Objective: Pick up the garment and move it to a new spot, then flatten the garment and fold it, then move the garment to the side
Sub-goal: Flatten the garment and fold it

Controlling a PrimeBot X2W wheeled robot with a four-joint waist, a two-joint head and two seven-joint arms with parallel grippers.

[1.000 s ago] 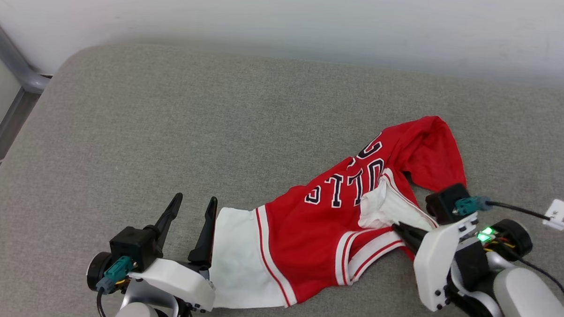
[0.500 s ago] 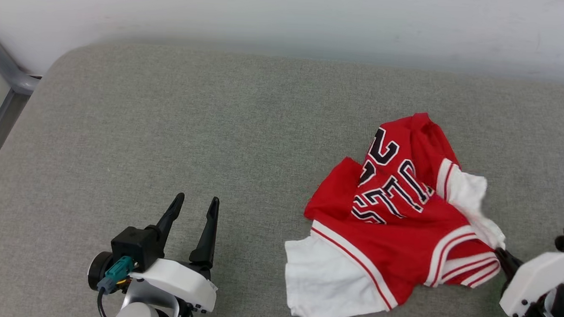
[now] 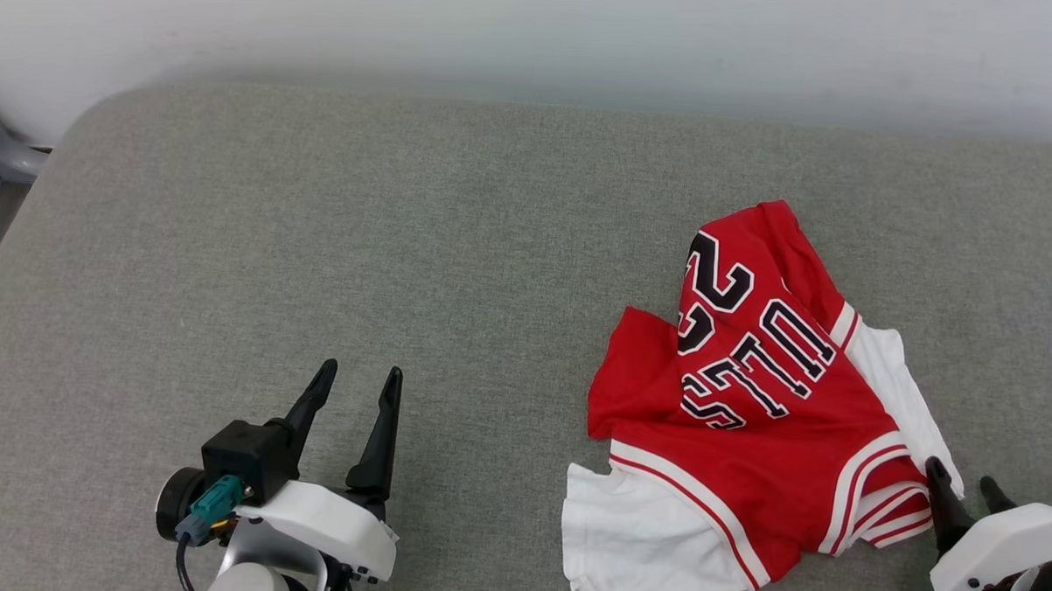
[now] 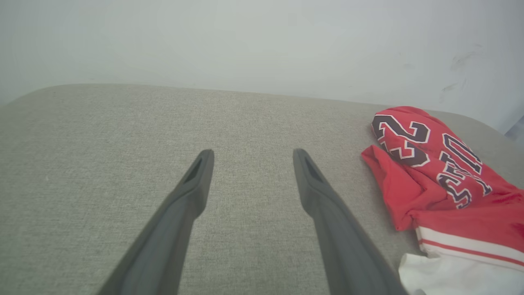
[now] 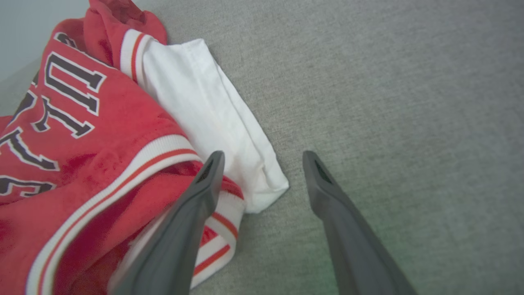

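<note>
Red jersey shirt w/ white sleeves (image 3: 749, 426) lies crumpled at 4 o'clock on grey fabric cushion (image 3: 362, 237). Light, limp, prob. slippery: pinch striped trim. Left gripper (image 3: 360, 368) & right gripper (image 3: 960, 477) spread wide, empty; right at shirt's 4 o'clock.

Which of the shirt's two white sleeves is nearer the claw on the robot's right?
The narrow sleeve along the garment's right edge, ending beside the right gripper; the broader sleeve lies spread at its lower left.

right end effector (image 3: 960, 475) opened, garment (image 3: 748, 443) released, dragged rightward
</note>
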